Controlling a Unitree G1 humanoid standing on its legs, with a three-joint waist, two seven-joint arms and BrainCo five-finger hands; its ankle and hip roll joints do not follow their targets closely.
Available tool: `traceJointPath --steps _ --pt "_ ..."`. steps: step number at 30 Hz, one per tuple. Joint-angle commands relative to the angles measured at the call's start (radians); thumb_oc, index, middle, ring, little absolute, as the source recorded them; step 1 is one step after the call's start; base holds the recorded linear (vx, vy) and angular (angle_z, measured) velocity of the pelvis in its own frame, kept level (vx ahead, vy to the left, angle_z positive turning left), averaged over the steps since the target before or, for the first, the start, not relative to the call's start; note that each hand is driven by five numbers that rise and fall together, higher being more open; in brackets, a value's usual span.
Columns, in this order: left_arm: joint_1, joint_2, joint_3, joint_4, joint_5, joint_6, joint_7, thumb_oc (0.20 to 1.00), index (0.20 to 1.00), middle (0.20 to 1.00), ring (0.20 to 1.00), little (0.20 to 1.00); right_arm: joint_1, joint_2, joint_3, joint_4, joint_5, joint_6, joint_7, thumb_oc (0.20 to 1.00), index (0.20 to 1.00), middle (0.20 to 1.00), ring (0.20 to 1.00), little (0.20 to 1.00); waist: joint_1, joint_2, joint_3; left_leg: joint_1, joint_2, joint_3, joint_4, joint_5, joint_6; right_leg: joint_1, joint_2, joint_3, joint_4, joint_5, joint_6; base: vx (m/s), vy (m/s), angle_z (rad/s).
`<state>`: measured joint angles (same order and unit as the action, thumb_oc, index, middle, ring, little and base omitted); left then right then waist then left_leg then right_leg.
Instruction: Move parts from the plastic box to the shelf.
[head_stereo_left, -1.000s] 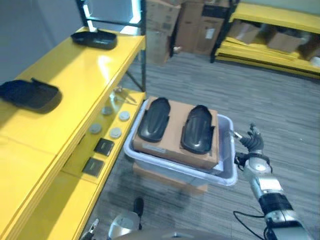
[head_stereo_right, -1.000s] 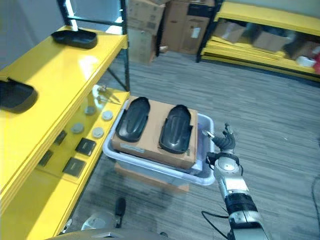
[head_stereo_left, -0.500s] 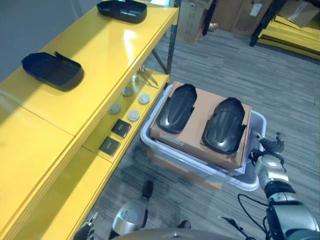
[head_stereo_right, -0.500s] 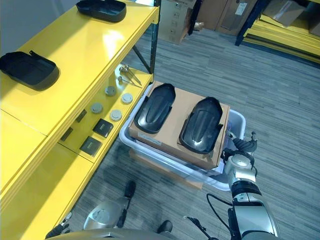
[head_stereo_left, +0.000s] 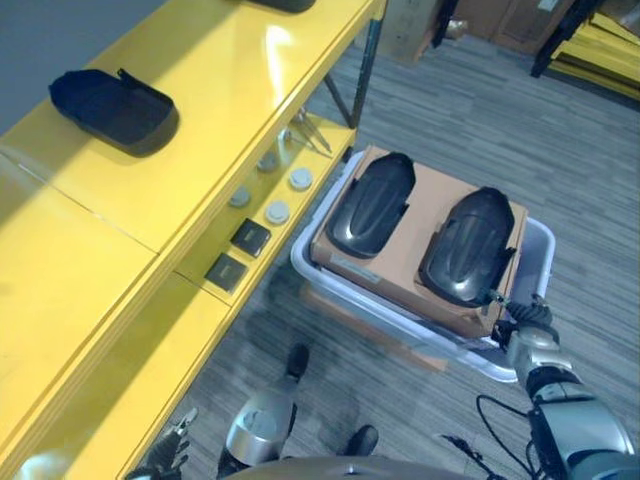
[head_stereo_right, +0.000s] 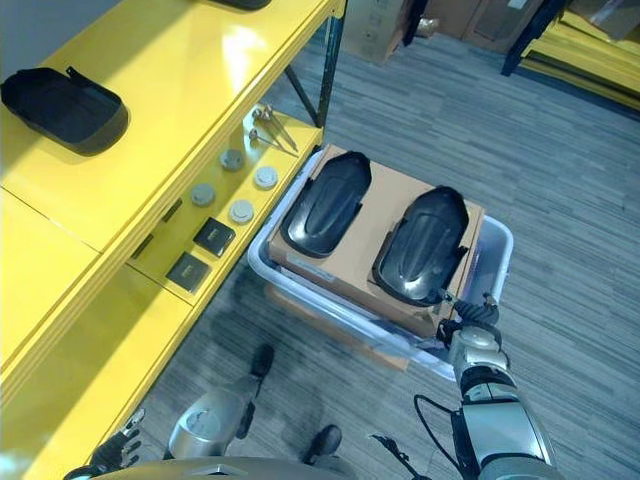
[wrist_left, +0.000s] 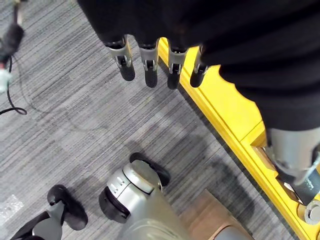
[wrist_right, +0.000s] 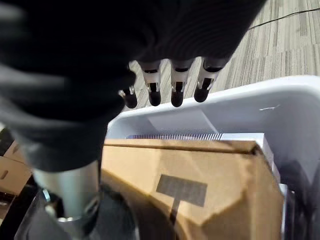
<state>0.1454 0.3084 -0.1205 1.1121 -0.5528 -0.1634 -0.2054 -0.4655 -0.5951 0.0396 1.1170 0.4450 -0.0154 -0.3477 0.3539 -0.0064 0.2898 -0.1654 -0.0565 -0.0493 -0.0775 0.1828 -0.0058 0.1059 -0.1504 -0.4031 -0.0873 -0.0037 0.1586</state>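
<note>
In the eye views you are seeing the right hand (head_stereo_left: 527, 335) hovering at the near corner of the box (head_stereo_left: 533, 250), with two glossy black oval parts (head_stereo_left: 470, 245) lying just beyond it on a matte cardboard carton (head_stereo_left: 420, 200), long axes pointing away from the hand. In the left wrist view your left hand (wrist_left: 150, 65) is hanging with straight fingers over carpet beside the yellow shelf (wrist_left: 225, 115), far from the parts. In the right wrist view the right hand's fingers (wrist_right: 175, 90) are reaching straight over the smooth white rim, holding nothing, so this is the nearer hand.
</note>
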Motion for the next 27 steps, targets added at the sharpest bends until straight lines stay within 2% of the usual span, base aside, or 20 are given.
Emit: traceJointPath --steps 1,11,18,24,25,26,27 --pt "-0.022 0.024 -0.051 0.028 -0.039 -0.024 -0.014 1.0 1.0 1.0 1.0 1.0 -0.042 -0.104 0.079 -0.018 0.015 -0.042 0.002 1.0 1.0 1.0 1.0 1.0 0.019 0.036 -0.035 0.002 0.013 -0.073 0.07 -0.168 -0.018 -0.132 -0.021 -0.006 0.053 0.039 0.021 -0.04 0.01 0.08" --pt "-0.032 0.029 -0.06 0.022 -0.076 -0.04 -0.046 1.0 1.0 1.0 1.0 1.0 -0.081 -0.131 0.097 -0.024 0.009 -0.013 0.02 1.0 1.0 1.0 1.0 1.0 0.018 0.035 -0.005 -0.045 0.003 -0.082 0.085 -0.165 -0.018 -0.172 -0.024 -0.001 0.06 0.042 0.022 -0.04 0.018 0.02" --pt "-0.05 0.027 -0.067 0.004 -0.094 -0.039 -0.056 1.0 1.0 1.0 1.0 1.0 -0.073 -0.108 0.115 0.037 -0.011 0.057 0.076 1.0 1.0 1.0 1.0 1.0 0.017 0.029 0.015 -0.071 0.001 -0.08 0.102 -0.166 -0.017 -0.19 -0.026 0.005 0.064 0.046 0.021 0.0 0.0 0.0" --pt "-0.071 0.033 -0.071 -0.009 -0.093 -0.031 -0.05 1.0 1.0 1.0 1.0 1.0 -0.063 -0.089 0.128 0.094 -0.018 0.072 0.115 1.0 1.0 1.0 1.0 1.0 0.021 0.024 0.028 -0.088 0.002 -0.082 0.109 -0.164 -0.018 -0.199 -0.027 0.003 0.064 0.051 0.021 -0.01 -0.012 0.0" --pt "-0.077 0.036 -0.07 -0.014 -0.092 -0.025 -0.05 1.0 1.0 1.0 1.0 1.0 -0.064 -0.086 0.132 0.099 -0.014 0.072 0.118 0.583 0.583 0.583 0.583 0.583 0.022 0.022 0.031 -0.093 0.002 -0.082 0.112 -0.164 -0.018 -0.202 -0.026 0.003 0.063 0.052 0.021 -0.04 -0.056 0.02" --pt "-0.082 0.041 -0.072 -0.02 -0.095 -0.024 -0.048 1.0 1.0 1.0 1.0 1.0 -0.063 -0.081 0.139 0.097 -0.009 0.07 0.115 0.2 0.2 0.2 0.2 0.2 0.022 0.019 0.037 -0.099 0.002 -0.083 0.116 -0.164 -0.018 -0.208 -0.026 0.003 0.066 0.054 0.021 -0.03 -0.049 0.03" --pt "-0.084 0.042 -0.072 -0.024 -0.097 -0.022 -0.047 1.0 1.0 1.0 1.0 1.0 -0.064 -0.08 0.142 0.096 -0.007 0.07 0.116 0.2 0.2 0.2 0.2 0.2 0.021 0.017 0.039 -0.102 0.002 -0.083 0.117 -0.164 -0.018 -0.211 -0.026 0.004 0.068 0.054 0.021 -0.03 -0.035 0.05"
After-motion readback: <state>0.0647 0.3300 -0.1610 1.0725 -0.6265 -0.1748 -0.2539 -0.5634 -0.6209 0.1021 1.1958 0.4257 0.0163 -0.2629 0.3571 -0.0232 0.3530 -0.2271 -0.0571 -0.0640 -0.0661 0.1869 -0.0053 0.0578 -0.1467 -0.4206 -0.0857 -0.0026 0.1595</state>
